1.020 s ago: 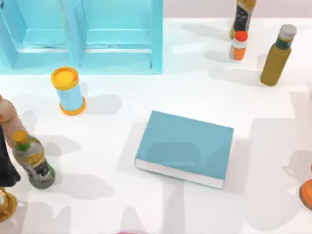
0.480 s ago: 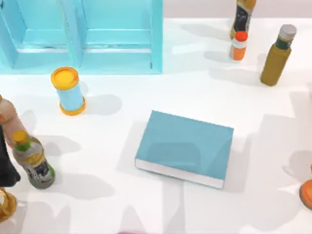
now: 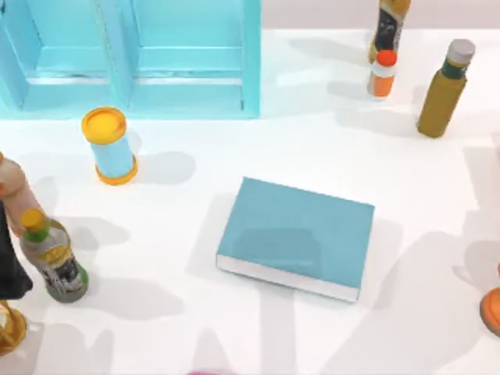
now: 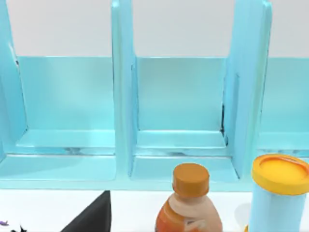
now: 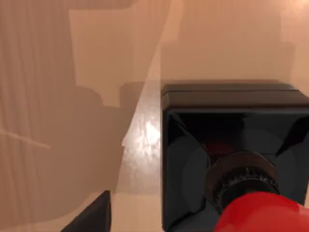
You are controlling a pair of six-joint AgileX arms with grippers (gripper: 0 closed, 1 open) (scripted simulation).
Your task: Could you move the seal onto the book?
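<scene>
The book (image 3: 295, 237), teal with white page edges, lies flat in the middle of the table with nothing on top of it. In the right wrist view the seal (image 5: 231, 154) looms very close: a glossy black square block with a red ball knob (image 5: 263, 215), standing upright on a tan surface. My right gripper (image 5: 94, 215) shows as a dark piece beside the seal, apart from it. My left arm (image 3: 9, 266) is parked at the table's left edge, and my left gripper (image 4: 94, 217) faces the cabinet.
A light-blue cabinet (image 3: 133, 55) spans the back left. A yellow-capped blue can (image 3: 109, 146) and bottles (image 3: 53, 258) stand at the left. Three bottles (image 3: 443, 90) stand at the back right, among them a small orange-capped one (image 3: 383, 74). An orange object (image 3: 492, 308) sits at the right edge.
The broad shadow on the table's right side has swung toward the front. The book and the bottles have not moved.
</scene>
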